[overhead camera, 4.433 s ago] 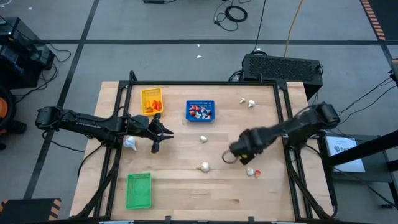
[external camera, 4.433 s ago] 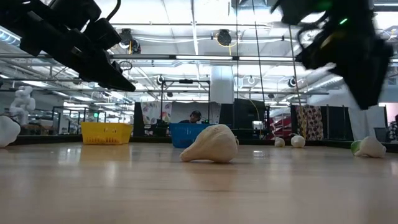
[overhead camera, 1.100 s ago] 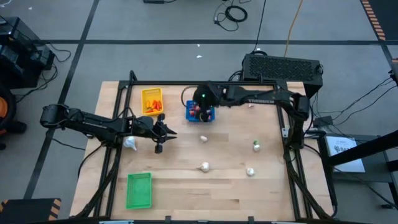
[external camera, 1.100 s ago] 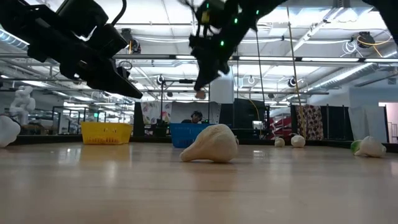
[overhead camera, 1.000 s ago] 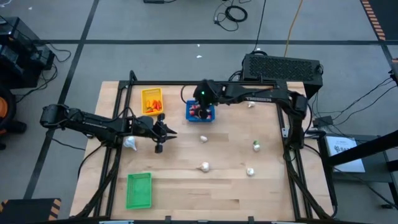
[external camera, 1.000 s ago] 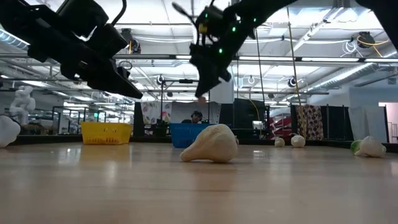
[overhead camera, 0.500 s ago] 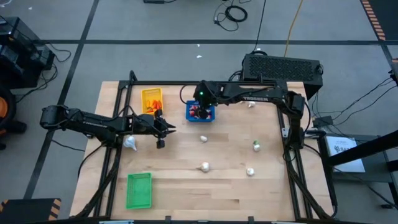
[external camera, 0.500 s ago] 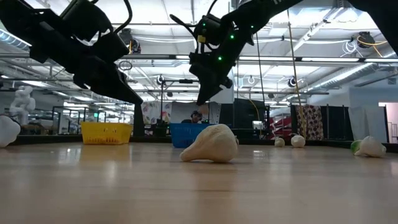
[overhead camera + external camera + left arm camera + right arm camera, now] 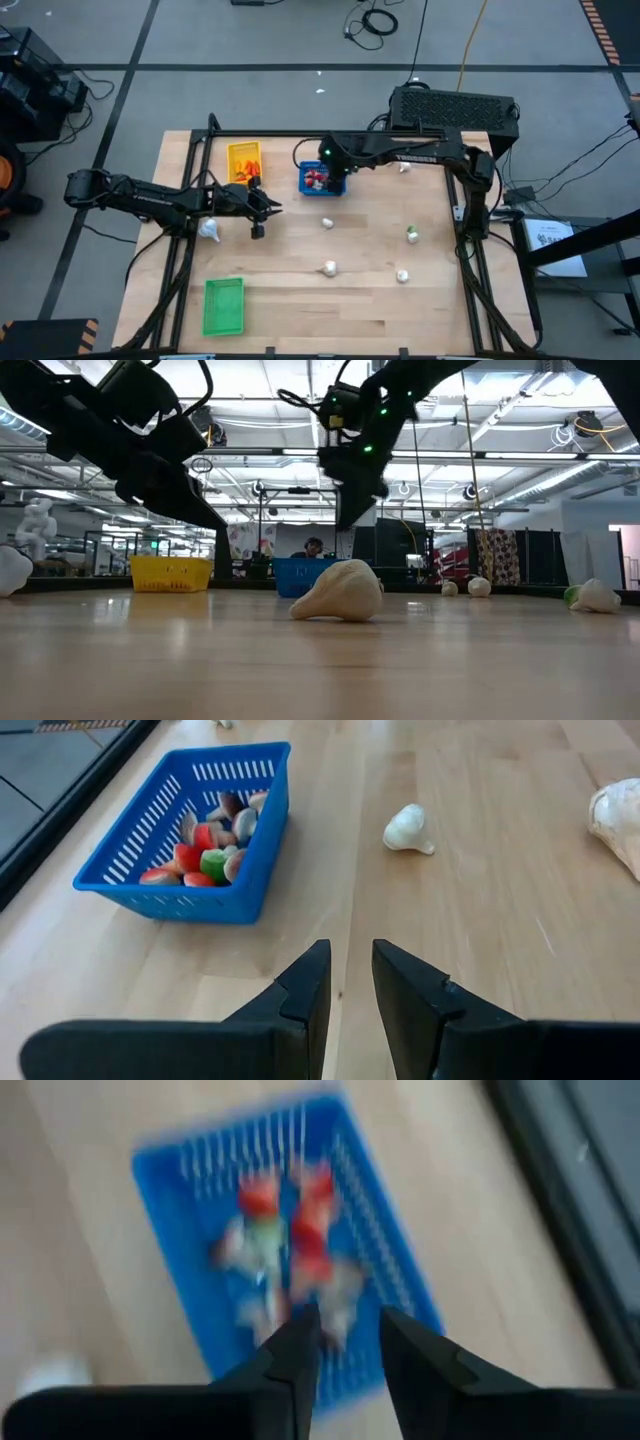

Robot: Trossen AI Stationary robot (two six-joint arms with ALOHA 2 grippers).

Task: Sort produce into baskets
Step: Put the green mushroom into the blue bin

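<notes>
i hold my right gripper (image 9: 345, 1335) over the small blue plastic basket (image 9: 322, 179) of red-and-white toy pieces (image 9: 290, 1230), jaws parted and empty, so drops land inside; my left gripper (image 9: 347, 975), slightly parted and empty, waits just short of it.

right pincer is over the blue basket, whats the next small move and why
Probably lift the right pincer clear of the blue basket and swing toward the green-capped piece beside a garlic bulb on the bare table. Its fingers stand apart with nothing between them in the right wrist view, red-and-white pieces lie in the basket below, and the green-capped one is unsorted.
</notes>
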